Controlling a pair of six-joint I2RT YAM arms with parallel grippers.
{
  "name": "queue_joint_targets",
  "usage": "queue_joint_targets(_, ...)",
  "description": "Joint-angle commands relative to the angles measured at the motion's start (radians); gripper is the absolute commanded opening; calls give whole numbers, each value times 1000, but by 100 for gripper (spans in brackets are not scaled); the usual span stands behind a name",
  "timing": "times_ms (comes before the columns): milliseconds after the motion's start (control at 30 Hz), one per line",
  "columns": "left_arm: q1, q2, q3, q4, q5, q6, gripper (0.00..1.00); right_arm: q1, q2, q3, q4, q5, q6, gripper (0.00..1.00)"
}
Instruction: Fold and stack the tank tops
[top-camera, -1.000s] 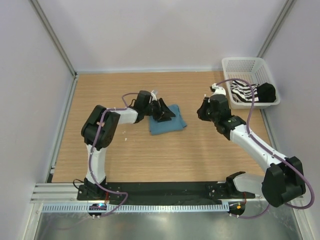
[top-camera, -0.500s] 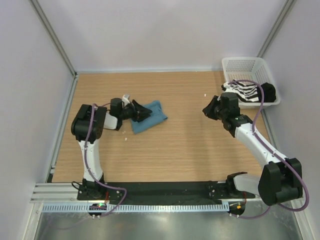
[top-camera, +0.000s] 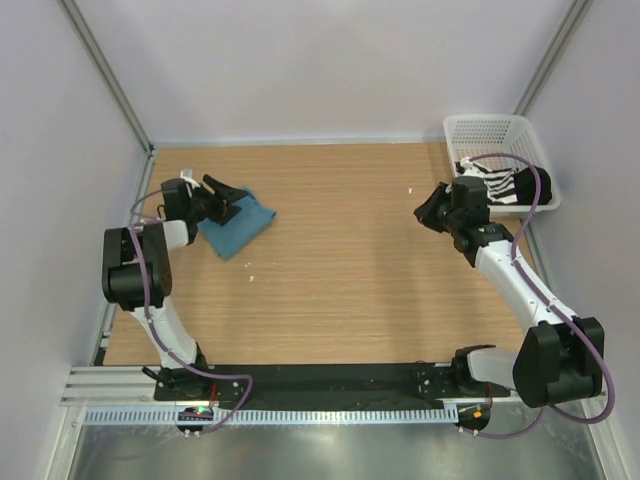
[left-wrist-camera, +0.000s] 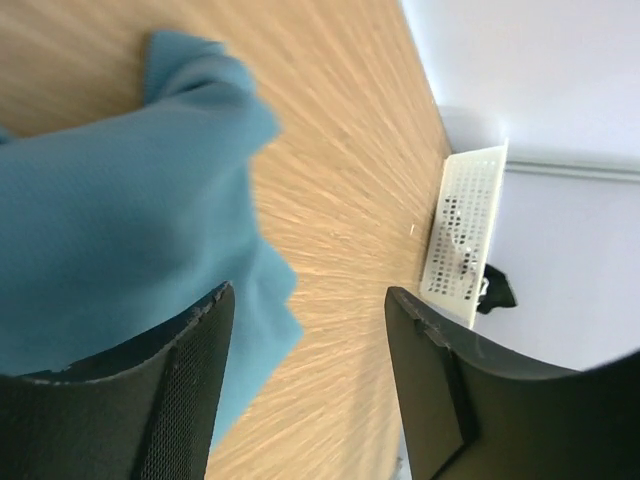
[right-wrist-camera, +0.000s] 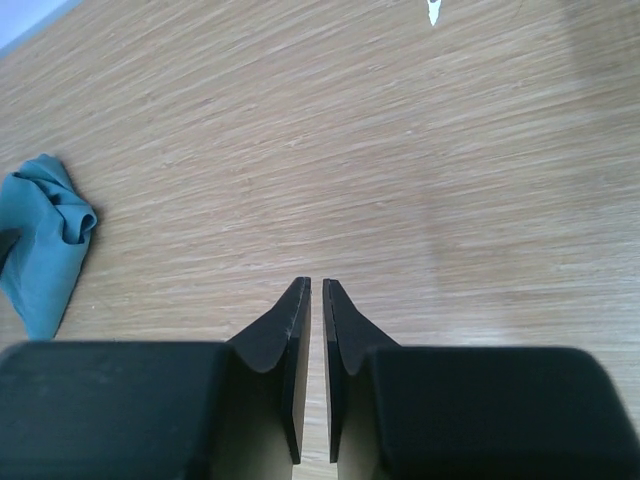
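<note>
Teal one looks folded: our left gripper (left-wrist-camera: 310, 292) sits spread open over the plain teal-blue cloth tank top (left-wrist-camera: 110, 230). Right gripper (right-wrist-camera: 316, 285) is pinched together and empty, the black-and-white striped cloth tank top (top-camera: 495, 185) behind it in the white plastic mesh basket (top-camera: 480, 122), so fetching that seems next

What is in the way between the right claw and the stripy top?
Only the wall of the white basket: the striped tank top lies inside it. The right gripper is shut, outside the basket, pointing away over the table.
</note>
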Motion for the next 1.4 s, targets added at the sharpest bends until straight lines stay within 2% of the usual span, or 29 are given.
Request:
queue_joint_targets(0,-38,-153,75,-185,-77,119,64,-9,14,77,-19,36,-7,17)
queue_joint_targets(200,-115,-305,68,-293,-177,205,64,-76,38,188,-111,213,18,21)
queue_joint_targets(333,-293,-400,81,-450,-326,308,64,-156,98,351,-215,353,10,31)
queue_joint_targets(400,-347,-436,97,-504,-433,337,69,-209,160,405,-242,378,19,34)
queue_joint_targets(433,-392,-448,97,-561,-487,340,77,-229,184,453,-263,384,24,39)
queue_joint_targets(467,-414,-484,89,-574,-559,343,93,-255,205,476,-268,387,26,45)
queue_joint_targets(500,-448,-505,68,-583,-599,349,100,-268,257,497,-286,389,27,53)
queue_joint_targets(567,-467,-543,45,-592,-633,348,100,-288,309,569,-312,389,30,55)
queue_joint_targets(600,-468,-580,17,-597,-671,345,100,-292,352,589,-326,390,39,61)
queue_joint_targets(700,-468,-665,-35,-624,-763,323,100,-323,432,643,-334,376,59,69)
queue_joint_targets(767,-464,-699,-84,-637,-828,303,100,-343,467,679,-326,346,73,69)
queue_joint_targets(800,-460,-722,-98,-644,-904,291,100,-358,506,700,-325,321,76,69)
queue_joint_targets(867,-457,-733,-135,-650,-931,271,100,-365,547,728,-334,289,75,69)
queue_joint_targets(1067,-459,-723,-201,-562,-773,297,100,-365,642,734,-322,191,101,70)
queue_joint_targets(1233,-483,-733,-231,-500,-750,332,99,-363,713,745,-297,140,134,72)
queue_joint_targets(1333,-485,-758,-254,-476,-742,358,100,-363,739,737,-274,123,153,61)
queue_joint_targets(1367,-490,-775,-259,-474,-746,363,100,-363,738,732,-245,120,157,34)
